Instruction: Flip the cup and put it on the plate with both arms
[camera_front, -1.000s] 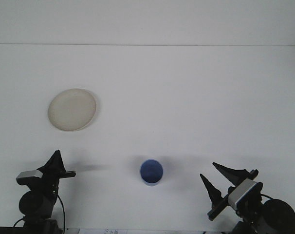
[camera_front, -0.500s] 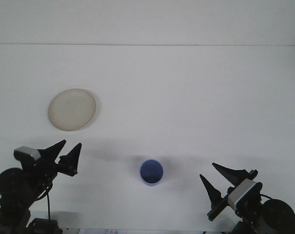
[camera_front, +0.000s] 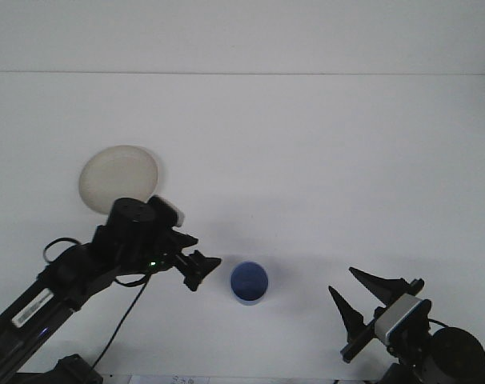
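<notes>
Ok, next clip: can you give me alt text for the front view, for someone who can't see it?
On a white table, the left arm's open tool reaches toward a blue cup near the front edge, just short of touching it. A pale plate lies farther back on the left, partly hidden by that arm, and the right tool waits open at the front right corner.

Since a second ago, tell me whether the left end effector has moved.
Yes. The left end effector has swung rightward toward the blue cup, which stayed put.
</notes>
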`<control>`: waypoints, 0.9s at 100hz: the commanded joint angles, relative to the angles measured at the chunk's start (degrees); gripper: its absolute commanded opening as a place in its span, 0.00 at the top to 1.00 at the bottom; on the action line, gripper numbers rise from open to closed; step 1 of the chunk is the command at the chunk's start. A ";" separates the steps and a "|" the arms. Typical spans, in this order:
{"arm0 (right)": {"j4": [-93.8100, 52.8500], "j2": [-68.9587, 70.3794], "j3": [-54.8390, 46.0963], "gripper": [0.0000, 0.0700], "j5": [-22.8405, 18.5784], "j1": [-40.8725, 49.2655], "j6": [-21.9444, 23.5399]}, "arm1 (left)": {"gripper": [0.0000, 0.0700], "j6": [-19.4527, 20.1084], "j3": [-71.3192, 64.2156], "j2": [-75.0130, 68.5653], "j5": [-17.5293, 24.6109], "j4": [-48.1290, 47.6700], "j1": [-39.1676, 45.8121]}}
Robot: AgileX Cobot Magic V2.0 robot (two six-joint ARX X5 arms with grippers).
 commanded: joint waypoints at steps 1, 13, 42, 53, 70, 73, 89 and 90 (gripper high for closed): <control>0.57 -0.04 0.17 0.49 0.13 0.50 0.37 | 0.27 0.59 2.43 4.22 -1.68 0.00 -3.02; 0.57 -0.04 0.17 0.49 0.13 0.50 0.35 | 0.27 0.66 5.84 10.95 -4.11 -0.57 -7.58; 0.52 -0.04 0.17 0.49 0.11 0.50 0.35 | 0.27 3.06 10.49 22.21 -12.28 -3.19 -12.57; 0.55 -0.04 0.17 0.49 0.11 0.50 0.35 | 0.27 3.28 10.49 25.16 -13.46 -4.39 -12.63; 0.52 -0.04 0.17 0.49 0.11 0.50 0.13 | 0.32 3.30 10.49 28.30 -14.14 -4.52 -12.63; 0.52 -0.04 0.17 0.49 0.11 0.50 0.13 | 0.39 3.30 10.49 28.39 -14.14 -4.61 -12.63; 0.50 -0.04 0.17 0.49 0.13 0.50 0.15 | 1.00 4.22 10.51 28.30 -14.14 -4.81 -13.18; 0.50 -0.04 0.17 0.49 0.13 0.50 0.13 | 1.00 4.28 10.51 28.28 -14.14 -4.92 -13.18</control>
